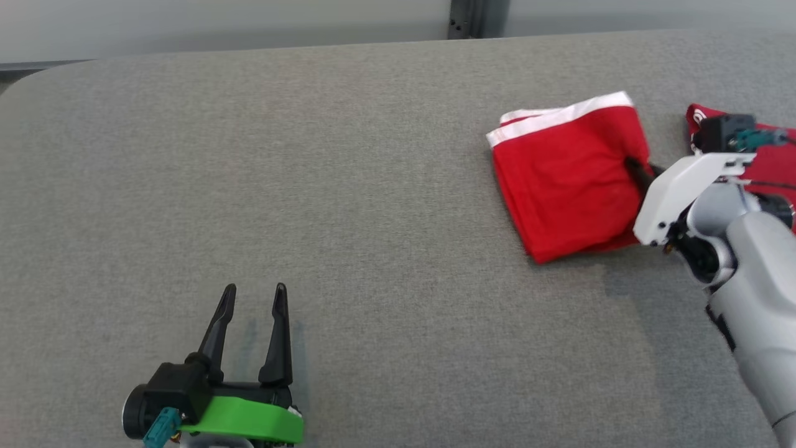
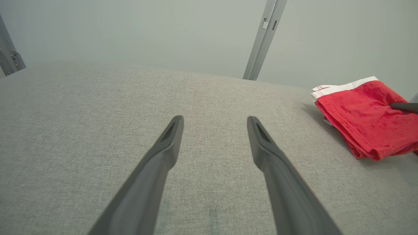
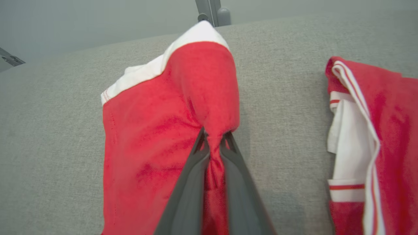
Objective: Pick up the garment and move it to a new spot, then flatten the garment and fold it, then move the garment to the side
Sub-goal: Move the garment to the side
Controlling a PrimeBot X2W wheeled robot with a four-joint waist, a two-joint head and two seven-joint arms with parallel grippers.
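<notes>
The right gripper [image 3: 214, 140] has its two dark fingers [image 3: 192, 186] squeezed nearly together on a pinch of the folded red shorts [image 1: 563, 180], at their right edge. The shorts lie at two o'clock on the grey cloth-covered table [image 1: 311, 186], white waistband [image 1: 559, 118] away from the robot. Because they already look folded, this is probably the final move aside; next comes a lift or slide that keeps the layers together. The left gripper [image 1: 255, 287] is moving above the table at seven o'clock, spread wide and empty.

The right wrist view shows the pinch, which the arm hides in the head view, and the white stripes of a second red garment [image 3: 375, 130] at three o'clock.
</notes>
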